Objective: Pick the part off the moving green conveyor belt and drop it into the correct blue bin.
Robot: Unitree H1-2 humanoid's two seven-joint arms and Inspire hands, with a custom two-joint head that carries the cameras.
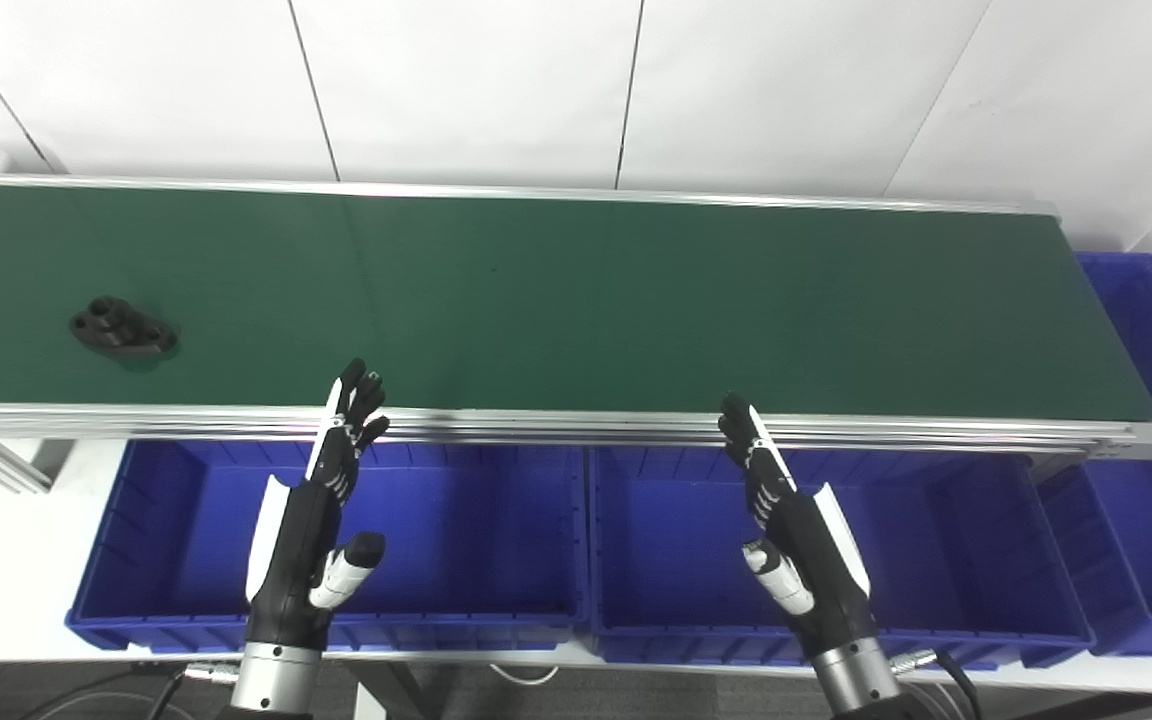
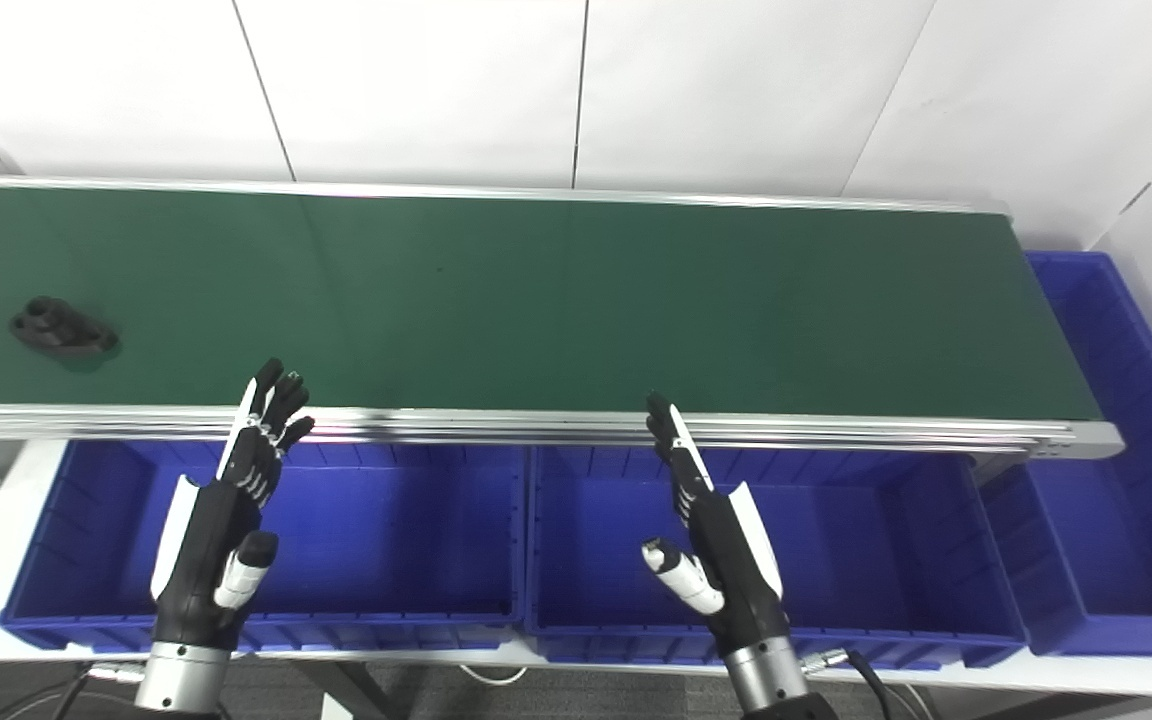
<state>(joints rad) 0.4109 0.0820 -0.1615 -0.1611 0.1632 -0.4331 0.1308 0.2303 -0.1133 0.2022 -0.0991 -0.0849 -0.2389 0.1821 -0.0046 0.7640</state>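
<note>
Open hands (image 1: 311, 530) (image 1: 801, 545) over bins (image 1: 136, 520), part (image 1: 124, 328) at far left of belt.

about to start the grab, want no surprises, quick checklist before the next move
1. Black part on green belt, far left: ok.
2. Left hand open, holding nothing: ok.
3. Right hand open, holding nothing: ok.
4. Left hand within reach of the part: not ok, it hovers over the left blue bin, part lies apart to its left.
5. Bins hold no visible contents: ok.
6. Which bin is correct: cannot tell.
</note>
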